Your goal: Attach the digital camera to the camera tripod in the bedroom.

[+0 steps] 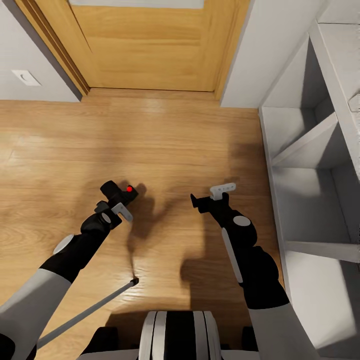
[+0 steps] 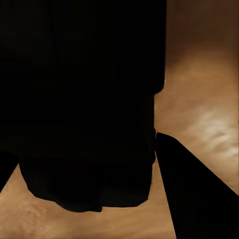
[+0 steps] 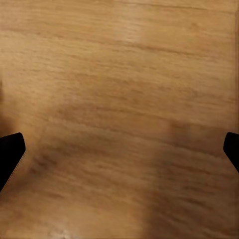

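Note:
The digital camera (image 1: 114, 190), small, black and boxy with a red button on top, hangs above the light wood floor in my left gripper (image 1: 118, 201), which is shut on it. In the left wrist view the digital camera (image 2: 84, 104) is a large dark mass beside one black finger (image 2: 199, 199). My right gripper (image 1: 210, 196) is held to the camera's right, open and empty; in its wrist view the right gripper (image 3: 119, 149) has bare floor between its spread fingertips (image 3: 10, 152). A silver leg with a black foot, of the camera tripod (image 1: 90, 310), slants across the floor under my left arm.
An oak door (image 1: 150, 45) stands shut straight ahead in the pale grey wall. White cube shelves (image 1: 310, 165) line the right side. A white wall plate (image 1: 26, 77) sits at the far left. Bare plank floor (image 1: 165, 145) stretches between my grippers and the door.

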### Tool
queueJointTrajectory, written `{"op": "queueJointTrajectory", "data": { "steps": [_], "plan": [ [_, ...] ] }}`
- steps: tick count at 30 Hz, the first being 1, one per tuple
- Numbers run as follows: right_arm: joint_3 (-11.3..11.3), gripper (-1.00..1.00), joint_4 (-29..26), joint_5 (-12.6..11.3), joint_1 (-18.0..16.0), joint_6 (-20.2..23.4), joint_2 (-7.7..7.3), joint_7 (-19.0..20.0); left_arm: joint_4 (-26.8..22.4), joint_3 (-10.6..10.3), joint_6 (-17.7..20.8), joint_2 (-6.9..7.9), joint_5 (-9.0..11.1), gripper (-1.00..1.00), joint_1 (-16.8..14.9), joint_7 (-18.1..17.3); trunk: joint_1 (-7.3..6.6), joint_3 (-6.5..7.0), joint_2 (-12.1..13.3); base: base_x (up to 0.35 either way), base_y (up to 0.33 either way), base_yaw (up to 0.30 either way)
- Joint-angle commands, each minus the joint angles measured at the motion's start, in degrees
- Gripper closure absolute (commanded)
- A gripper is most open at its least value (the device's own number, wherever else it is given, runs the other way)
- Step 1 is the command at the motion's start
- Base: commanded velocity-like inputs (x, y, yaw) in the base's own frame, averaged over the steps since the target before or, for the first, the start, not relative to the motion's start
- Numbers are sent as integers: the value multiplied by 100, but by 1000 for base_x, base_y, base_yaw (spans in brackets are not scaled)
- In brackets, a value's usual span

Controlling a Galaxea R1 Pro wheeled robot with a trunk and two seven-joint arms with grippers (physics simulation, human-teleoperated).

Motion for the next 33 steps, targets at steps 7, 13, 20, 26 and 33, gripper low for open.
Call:
{"op": "queueJointTrajectory", "data": {
  "steps": [7,13,20,26,33],
  "plan": [
    [-6,-100,-8,62,-2,31,3,48,-8,-15,19,5,-67,100,-6,-58,-18,152,8,0,0,0],
    [-6,-100,-8,62,-2,31,3,50,-10,-12,19,5,-67,100,-4,-58,-34,285,16,0,0,0],
    [-6,-100,-8,62,-2,31,3,56,-10,-12,19,5,-67,100,-2,-58,-52,440,26,0,0,0],
    [-6,-100,-8,54,-2,31,3,51,-7,-13,19,5,-67,100,-4,-58,-67,573,34,0,0,0],
    [-6,-100,-8,53,-2,31,3,55,-10,-10,19,5,-74,100,-3,-56,-86,728,43,0,0,0]
  ]
}}
